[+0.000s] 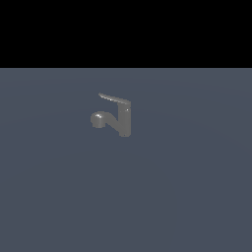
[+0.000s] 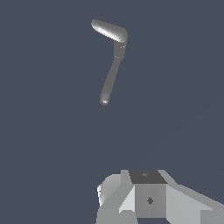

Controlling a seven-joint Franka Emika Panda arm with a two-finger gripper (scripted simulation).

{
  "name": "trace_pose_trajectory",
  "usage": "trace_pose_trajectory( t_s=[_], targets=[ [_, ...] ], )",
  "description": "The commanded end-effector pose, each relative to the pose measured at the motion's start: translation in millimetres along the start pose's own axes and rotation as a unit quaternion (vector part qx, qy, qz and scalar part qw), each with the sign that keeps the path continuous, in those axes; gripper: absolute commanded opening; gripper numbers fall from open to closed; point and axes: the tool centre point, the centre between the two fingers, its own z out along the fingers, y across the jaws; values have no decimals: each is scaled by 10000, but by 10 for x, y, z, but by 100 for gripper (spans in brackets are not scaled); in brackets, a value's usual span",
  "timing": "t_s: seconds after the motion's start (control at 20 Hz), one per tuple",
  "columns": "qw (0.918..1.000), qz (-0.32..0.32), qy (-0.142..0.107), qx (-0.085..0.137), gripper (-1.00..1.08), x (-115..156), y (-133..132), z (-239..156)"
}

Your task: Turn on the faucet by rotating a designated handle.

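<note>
In the exterior view the faucet (image 1: pixel 120 118) stands alone a little left of the frame's centre, on a flat slate-blue floor (image 1: pixel 187 197) under a black band across the top. Going left to right: the spout's rounded head (image 1: pixel 98 119) sits furthest left, its neck sloping down rightward to the upright body (image 1: pixel 125 121). The handle (image 1: pixel 114 99) is a thin blade reaching up and leftward from the body's top.

The arm does not show in that view. In the wrist view the faucet appears from above, in the upper middle, handle (image 2: pixel 109 30) bright, spout (image 2: pixel 110 81) darker. The gripper (image 2: pixel 146 199) is cut off by the bottom edge, well apart from the faucet; its fingers are out of sight, so whether they stand apart or together cannot be told.
</note>
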Motion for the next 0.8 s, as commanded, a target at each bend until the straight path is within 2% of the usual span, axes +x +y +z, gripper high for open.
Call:
trace_pose_trajectory(
  t_s=[0.0, 0.4, 0.75],
  targets=[
    [10000, 0, 0, 0, -100, 0, 0, 0],
    [9998, 11, 111, 143, -100, 68, 39, -33],
    [9998, 51, 108, 146, -100, 89, 38, -33]
  ],
)
